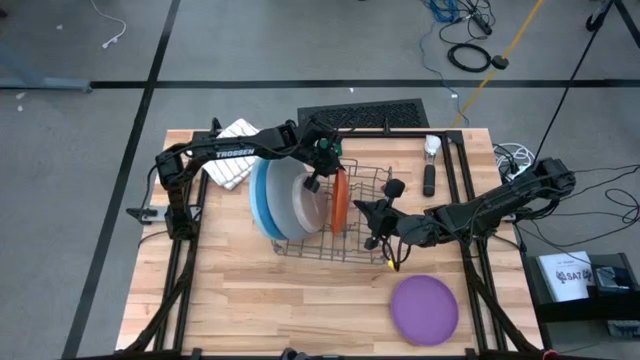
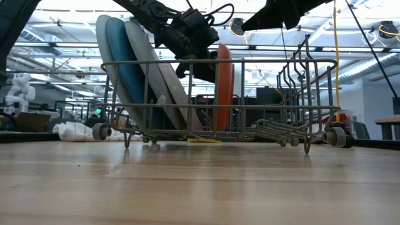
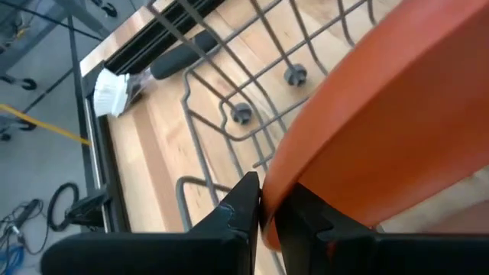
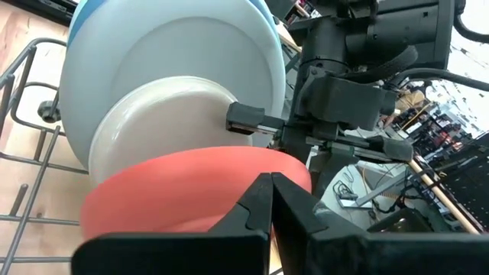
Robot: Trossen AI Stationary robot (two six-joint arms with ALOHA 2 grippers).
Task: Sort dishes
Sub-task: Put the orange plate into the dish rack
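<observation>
— While those left fingers (image 3: 263, 218) pinch the orange plate's (image 3: 382, 130) rim, it stands upright in the rack (image 1: 365, 215).
— Light, stiff, slick plastic, I'd guess; the rim's the spot. Right fingers (image 4: 271, 202) are closed, empty.

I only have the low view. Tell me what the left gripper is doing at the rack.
Observer: The left gripper pinches the rim of the orange plate, which stands upright in the dish rack.
Operator: Report the right gripper.
Observer: The right gripper is shut, empty, just beside the orange plate over the rack.
Operator: List any plate outside the rack.
Observer: One purple plate lies flat on the table, near the right arm.
</observation>
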